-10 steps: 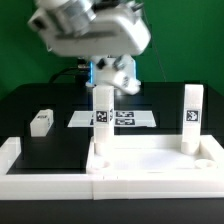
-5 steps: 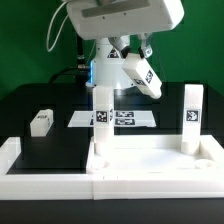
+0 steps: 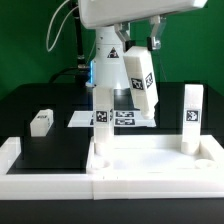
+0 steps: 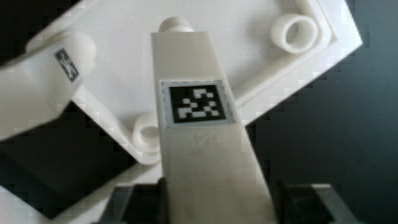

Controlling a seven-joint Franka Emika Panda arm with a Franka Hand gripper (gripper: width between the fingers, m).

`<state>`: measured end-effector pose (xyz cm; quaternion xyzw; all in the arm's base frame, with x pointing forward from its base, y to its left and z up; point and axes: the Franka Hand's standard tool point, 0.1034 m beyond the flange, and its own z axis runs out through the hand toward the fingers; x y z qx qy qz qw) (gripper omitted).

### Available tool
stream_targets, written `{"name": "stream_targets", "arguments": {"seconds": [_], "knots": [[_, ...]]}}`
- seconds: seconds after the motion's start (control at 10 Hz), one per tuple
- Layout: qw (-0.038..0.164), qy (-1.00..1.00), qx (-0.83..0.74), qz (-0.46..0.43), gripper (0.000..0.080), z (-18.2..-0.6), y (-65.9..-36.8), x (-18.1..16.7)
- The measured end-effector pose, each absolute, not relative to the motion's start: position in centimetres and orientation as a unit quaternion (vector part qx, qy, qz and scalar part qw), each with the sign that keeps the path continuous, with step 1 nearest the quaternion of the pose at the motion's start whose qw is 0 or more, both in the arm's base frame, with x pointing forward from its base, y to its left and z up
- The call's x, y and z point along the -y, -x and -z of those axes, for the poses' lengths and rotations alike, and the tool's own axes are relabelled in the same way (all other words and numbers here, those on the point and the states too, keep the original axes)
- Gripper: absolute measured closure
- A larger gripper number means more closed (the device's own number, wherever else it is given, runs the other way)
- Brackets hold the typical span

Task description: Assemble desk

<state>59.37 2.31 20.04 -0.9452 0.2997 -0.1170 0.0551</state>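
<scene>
We have the gripper [image 3: 141, 40] closed on the upper end of the held leg [image 3: 140, 86], fingers [image 4: 137, 205] pressed to both flanks. The block hangs tilted in the air, its lower end swung toward five o'clock in the exterior view. It sits between the first standing leg [image 3: 101, 120] and the second standing leg [image 3: 191, 118], which stand upright at the ten and two o'clock corners of the panel [image 3: 150, 165]. The loose leg [image 3: 40, 122] lies on the table [image 3: 55, 140] at nine o'clock, well apart.

We judge the tilt the main hazard: brought down like this, the leg's tip would meet a socket askew and jam, or shove the panel. The first standing leg is near, so a sideways swing could knock it. Gripped so high, the block could also pivot between the pads.

The wrist view shows an open socket [image 4: 294, 35] beyond the leg's tip, but we cannot tell which corner it is. How far back the held leg hangs is unclear. The arm is cropped at twelve o'clock, and the legs hide part of the marker board [image 3: 76, 119].
</scene>
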Motion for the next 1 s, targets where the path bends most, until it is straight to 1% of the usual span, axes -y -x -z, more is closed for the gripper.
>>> {"name": "stream_targets", "arguments": {"seconds": [0.2,0.4,0.6,0.7,0.8,1.0], "knots": [[0.064,0.936,-0.307,0.160,0.0514,-19.7,-59.5,-3.2],[0.065,0.937,-0.297,0.171,0.0514,-19.2,-59.4,-4.3],[0.037,0.960,-0.204,0.188,0.0514,-19.3,-60.8,-7.3],[0.032,0.966,-0.150,0.208,0.0514,-19.5,-61.4,-7.9],[0.035,0.966,-0.151,0.207,0.0514,-19.4,-61.0,-8.2],[0.037,0.966,-0.156,0.205,0.0514,-19.2,-61.0,-8.1]]}}
